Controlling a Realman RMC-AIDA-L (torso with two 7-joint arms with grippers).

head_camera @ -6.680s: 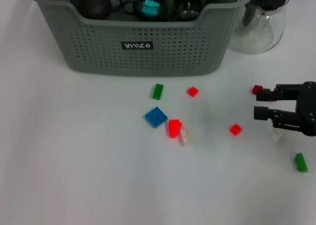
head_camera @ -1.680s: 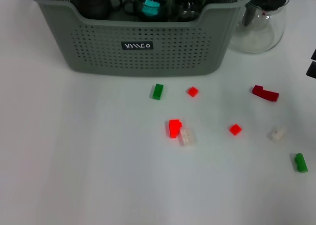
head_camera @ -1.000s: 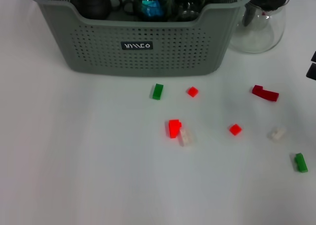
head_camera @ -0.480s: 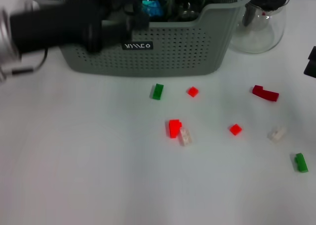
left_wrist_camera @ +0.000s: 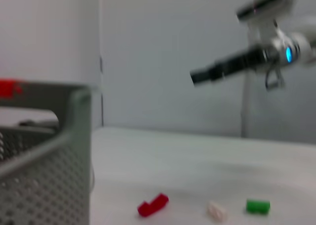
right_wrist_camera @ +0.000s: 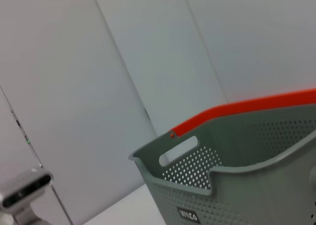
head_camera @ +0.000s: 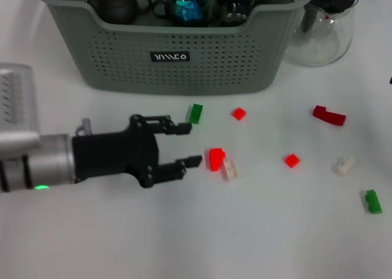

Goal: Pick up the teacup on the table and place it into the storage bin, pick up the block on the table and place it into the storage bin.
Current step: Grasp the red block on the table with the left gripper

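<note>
**Left gripper spread beside the red block, bin behind**

Head view: the left gripper (head_camera: 187, 145) reached in from the left over the white table (head_camera: 110, 230), its two fingers apart and holding nothing; the lower fingertip lay just beside the red block (head_camera: 215, 159), which touched a white block (head_camera: 229, 169); a green block (head_camera: 195, 113) sat just past the upper fingertip; the storage bin (head_camera: 177, 52) stood at the back, holding a dark teapot (head_camera: 116, 5), a blue block (head_camera: 187, 5) and other dark vessels; a glass jug (head_camera: 321, 27) stood to the bin's right; further small blocks lay scattered to the right.

Left wrist view: the bin's perforated wall filled one side; a red piece (left_wrist_camera: 153, 205) and two other small blocks lay on the table; the right gripper (left_wrist_camera: 200, 76) hung raised well apart, its state impossible to tell.

Right wrist view: the bin, with cut-out handle and label, and part of the other arm showed.
</note>
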